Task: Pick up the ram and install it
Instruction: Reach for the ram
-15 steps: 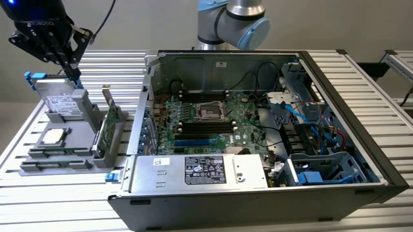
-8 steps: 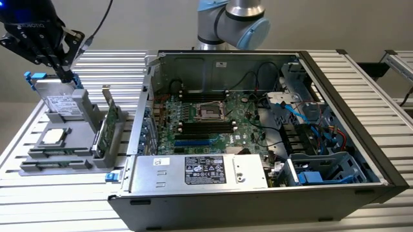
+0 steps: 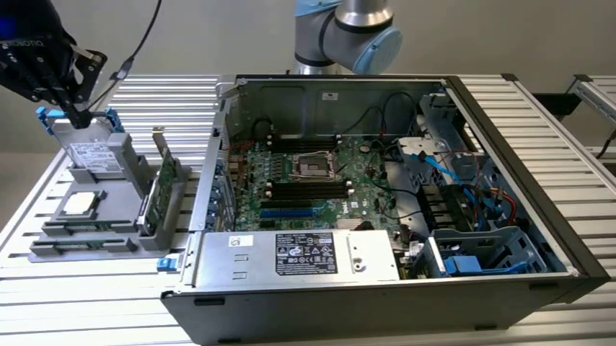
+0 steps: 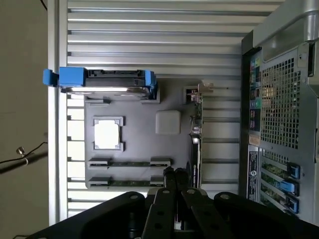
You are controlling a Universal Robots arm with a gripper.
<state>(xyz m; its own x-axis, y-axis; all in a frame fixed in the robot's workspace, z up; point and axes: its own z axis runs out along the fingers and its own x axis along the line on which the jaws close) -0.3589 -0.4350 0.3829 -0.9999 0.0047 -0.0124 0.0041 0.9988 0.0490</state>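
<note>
The gripper hangs over the grey tray on the exterior view's left, away from the open computer. In the wrist view its two black fingers come together at the tips with hardly any gap, and nothing is held between them. The ram is a thin green stick that lies flat in a slot of the tray, with a second stick in the next slot. The fingers do not touch it. On the same tray sit the drive with blue tabs, a square chip and the tall green card.
</note>
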